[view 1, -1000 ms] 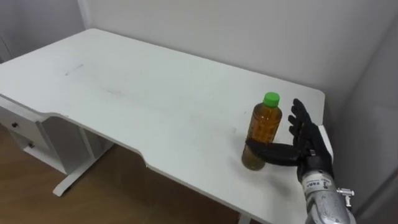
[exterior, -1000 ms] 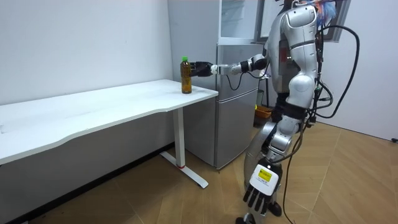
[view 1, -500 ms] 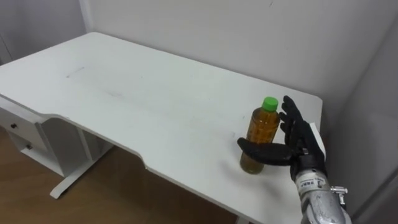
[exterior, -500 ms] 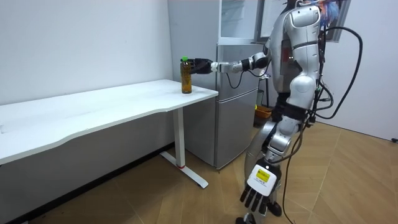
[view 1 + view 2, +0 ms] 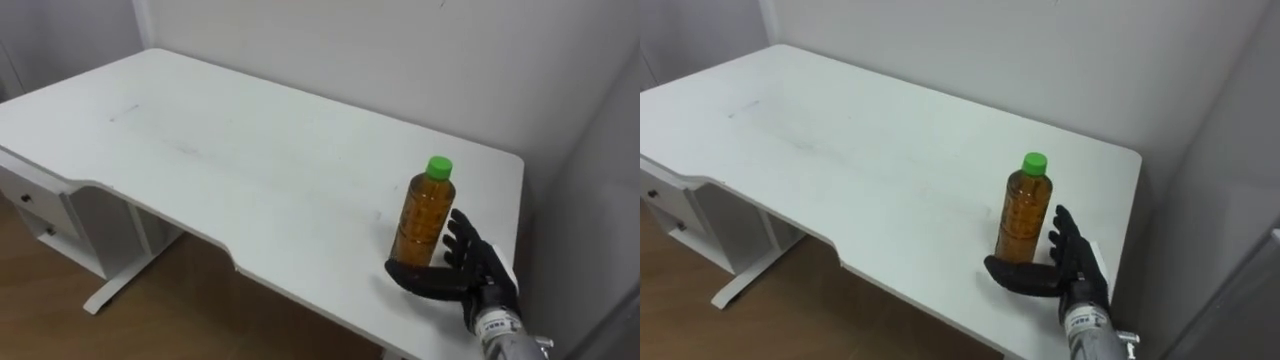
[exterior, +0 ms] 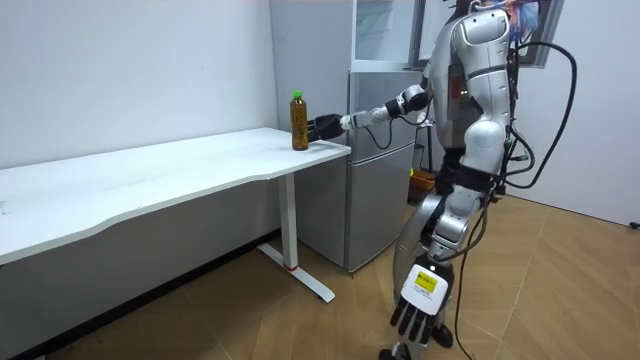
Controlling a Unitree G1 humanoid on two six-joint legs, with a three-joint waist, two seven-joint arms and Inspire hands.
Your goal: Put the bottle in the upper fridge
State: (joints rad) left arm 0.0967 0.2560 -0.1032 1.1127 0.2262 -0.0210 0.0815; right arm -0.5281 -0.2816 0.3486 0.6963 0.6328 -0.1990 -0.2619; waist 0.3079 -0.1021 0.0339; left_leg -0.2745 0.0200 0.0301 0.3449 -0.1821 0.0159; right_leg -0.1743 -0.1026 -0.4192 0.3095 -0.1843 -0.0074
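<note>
A long white table with a smooth top and a curved cut-out in its front edge fills the middle of the eye views, running from the upper left to the lower right; beneath its left end sits a white drawer unit with small dark knobs; just right of that, a white metal T-shaped leg stands on the brown wooden plank floor; a plain white wall spans the room view's upper left.
</note>
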